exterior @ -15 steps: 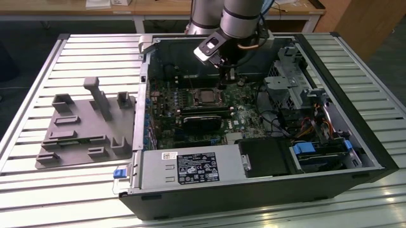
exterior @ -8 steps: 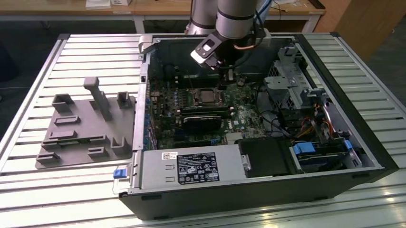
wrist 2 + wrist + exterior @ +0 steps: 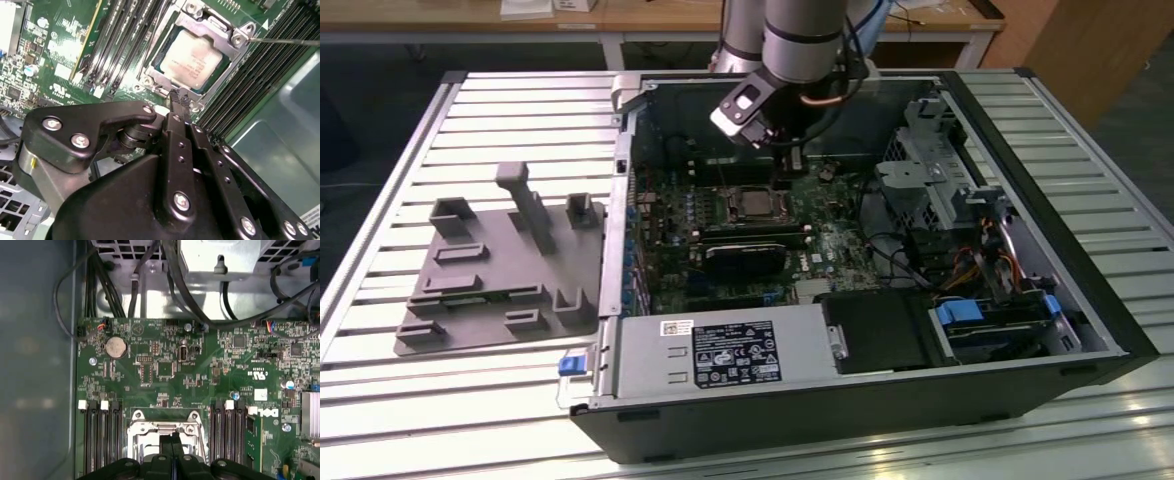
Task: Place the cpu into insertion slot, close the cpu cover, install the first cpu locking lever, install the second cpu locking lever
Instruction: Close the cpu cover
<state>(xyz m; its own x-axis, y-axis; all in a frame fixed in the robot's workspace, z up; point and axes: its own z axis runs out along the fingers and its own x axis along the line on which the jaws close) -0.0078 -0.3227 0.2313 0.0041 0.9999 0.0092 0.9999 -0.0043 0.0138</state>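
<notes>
The cpu point(image 3: 192, 57) lies flat in the insertion slot point(image 3: 146, 80), silvery top up, and shows small on the motherboard point(image 3: 754, 204). The cpu cover point(image 3: 216, 24), a silvery frame, lies down around the chip. A thin wire locking lever point(image 3: 285, 41) runs out from one socket corner. My gripper point(image 3: 179, 98) is shut, its two black fingers pressed together with nothing between them. The tips rest at the socket's edge beside the cover. In the first wrist view the gripper point(image 3: 171, 440) sits over the cover point(image 3: 150, 429). In the exterior view the gripper point(image 3: 790, 168) hangs just behind the socket.
The open computer case point(image 3: 1107, 330) lies on a slatted table point(image 3: 494, 100). Long black memory slots point(image 3: 125, 35) flank the socket. Cables point(image 3: 150, 285) and a drive cage point(image 3: 927, 150) crowd the case's right side. A grey fixture tray point(image 3: 494, 270) sits at the exterior view's left.
</notes>
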